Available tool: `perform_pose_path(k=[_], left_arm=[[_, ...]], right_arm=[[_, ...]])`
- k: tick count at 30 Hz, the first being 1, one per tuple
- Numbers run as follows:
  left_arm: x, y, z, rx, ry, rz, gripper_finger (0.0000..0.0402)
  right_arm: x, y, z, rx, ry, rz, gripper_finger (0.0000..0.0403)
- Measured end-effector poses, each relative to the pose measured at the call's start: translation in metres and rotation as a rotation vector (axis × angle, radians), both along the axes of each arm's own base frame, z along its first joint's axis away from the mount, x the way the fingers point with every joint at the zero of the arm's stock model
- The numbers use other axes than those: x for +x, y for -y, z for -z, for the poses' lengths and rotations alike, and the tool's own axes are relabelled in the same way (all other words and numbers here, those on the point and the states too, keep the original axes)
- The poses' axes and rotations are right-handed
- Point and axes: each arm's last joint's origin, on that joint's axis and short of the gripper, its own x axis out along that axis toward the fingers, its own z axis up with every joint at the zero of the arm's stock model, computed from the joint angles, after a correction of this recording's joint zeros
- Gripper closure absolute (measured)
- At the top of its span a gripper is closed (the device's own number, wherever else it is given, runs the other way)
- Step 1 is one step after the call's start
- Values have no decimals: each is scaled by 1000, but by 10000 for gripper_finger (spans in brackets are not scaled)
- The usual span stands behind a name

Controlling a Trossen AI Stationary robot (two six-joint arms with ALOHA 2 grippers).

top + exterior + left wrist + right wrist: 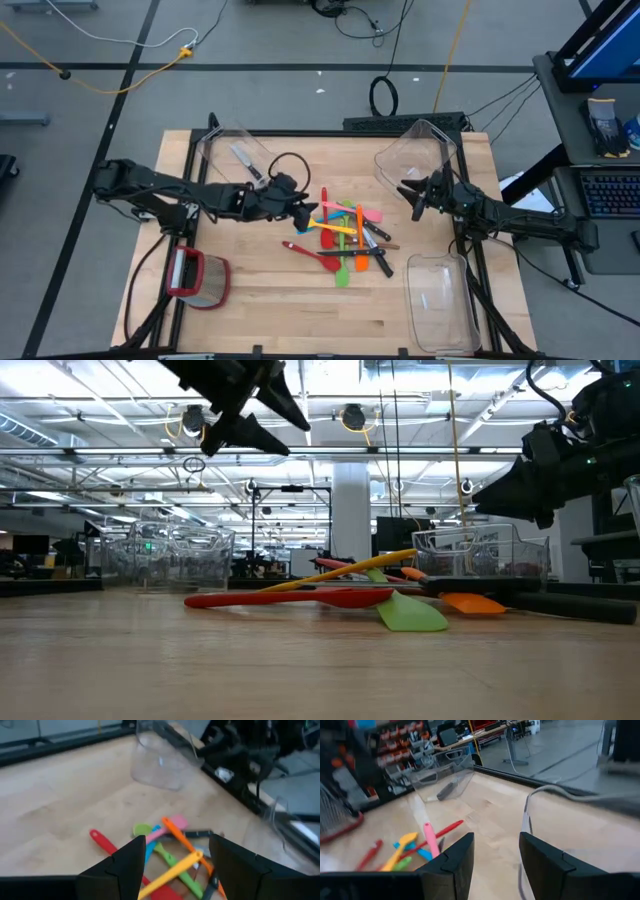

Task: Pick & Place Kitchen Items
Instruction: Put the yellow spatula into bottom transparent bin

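High view: one knife [243, 159] was binned; pile [345, 236] still unsorted. Your left gripper [305, 213] hung spread beside pile, right gripper [412, 195] spread, empty, near it.

Three clear plastic bins [235, 150] [415, 158] [441, 300] and a red-rimmed grey mesh container [198, 279] are sitting on the wooden worktop [270, 300].

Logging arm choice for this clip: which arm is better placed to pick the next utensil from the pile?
Left, probably. The left gripper hangs open at the edge of the pile of coloured utensils, with the long yellow utensil between its fingers in its wrist view. The right gripper, also open, sits farther off by the clear plastic bin.
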Motion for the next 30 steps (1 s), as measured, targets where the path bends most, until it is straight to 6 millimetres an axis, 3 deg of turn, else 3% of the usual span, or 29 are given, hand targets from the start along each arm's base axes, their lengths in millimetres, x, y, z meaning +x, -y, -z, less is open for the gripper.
perform_pose_path(k=[7, 18, 30], left_arm=[[-9, 15, 23, -29, -59, 54, 179], [-16, 28, 38, 12, -94, 113, 179], [-28, 26, 53, 40, -15, 146, 179]], right_arm=[[1, -1, -3, 162, 109, -26, 250], [4, -6, -20, -19, 188, -234, 250], [15, -13, -65, -80, 222, -354, 250]])
